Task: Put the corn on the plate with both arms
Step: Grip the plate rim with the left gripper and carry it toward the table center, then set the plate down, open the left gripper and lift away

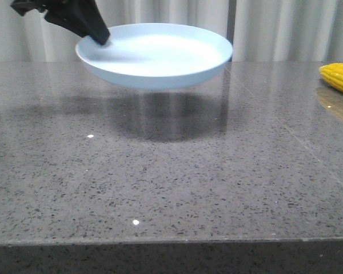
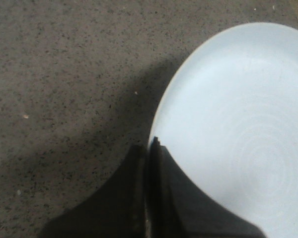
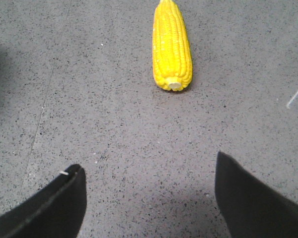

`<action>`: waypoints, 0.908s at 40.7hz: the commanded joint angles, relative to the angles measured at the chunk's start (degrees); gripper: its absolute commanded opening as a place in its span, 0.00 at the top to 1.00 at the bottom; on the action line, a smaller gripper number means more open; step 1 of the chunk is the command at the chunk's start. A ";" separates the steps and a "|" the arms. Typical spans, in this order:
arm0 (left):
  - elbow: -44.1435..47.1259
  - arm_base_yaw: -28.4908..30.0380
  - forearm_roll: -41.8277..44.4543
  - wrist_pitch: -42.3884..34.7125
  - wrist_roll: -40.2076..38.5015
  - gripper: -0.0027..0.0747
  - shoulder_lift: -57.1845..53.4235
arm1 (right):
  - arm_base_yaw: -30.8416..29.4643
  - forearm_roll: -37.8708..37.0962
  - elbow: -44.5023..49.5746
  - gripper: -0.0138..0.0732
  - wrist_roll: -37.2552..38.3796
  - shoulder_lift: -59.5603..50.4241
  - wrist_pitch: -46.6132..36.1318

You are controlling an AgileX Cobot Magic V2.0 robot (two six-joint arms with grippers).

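Note:
The pale blue plate [image 1: 160, 54] hangs above the grey stone table, its shadow below it. My left gripper [image 1: 97, 37] is shut on the plate's left rim; in the left wrist view the black fingers [image 2: 150, 148] pinch the plate [image 2: 243, 124] edge. The yellow corn [image 1: 340, 77] lies on the table at the far right edge of the front view. In the right wrist view the corn [image 3: 172, 47] lies lengthwise with its pale stub end toward my right gripper [image 3: 149, 168], which is open over bare table a short way from it.
The speckled grey stone table [image 1: 160, 188] ends at a front edge near the bottom of the front view. Pale curtains [image 1: 286, 28] hang behind the table.

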 commanded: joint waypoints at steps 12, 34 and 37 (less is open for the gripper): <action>-2.00 -1.07 -1.18 -4.21 0.00 0.99 4.59 | -0.19 -0.69 -1.97 0.19 -0.30 0.34 -3.39; -2.61 1.59 -1.42 -2.19 -0.32 0.37 2.45 | -0.19 -0.69 -1.97 0.19 -0.30 0.34 -3.46; -2.72 1.90 -1.11 -1.78 -0.32 0.37 -0.72 | -0.19 -0.69 -1.97 0.19 -0.30 0.34 -3.46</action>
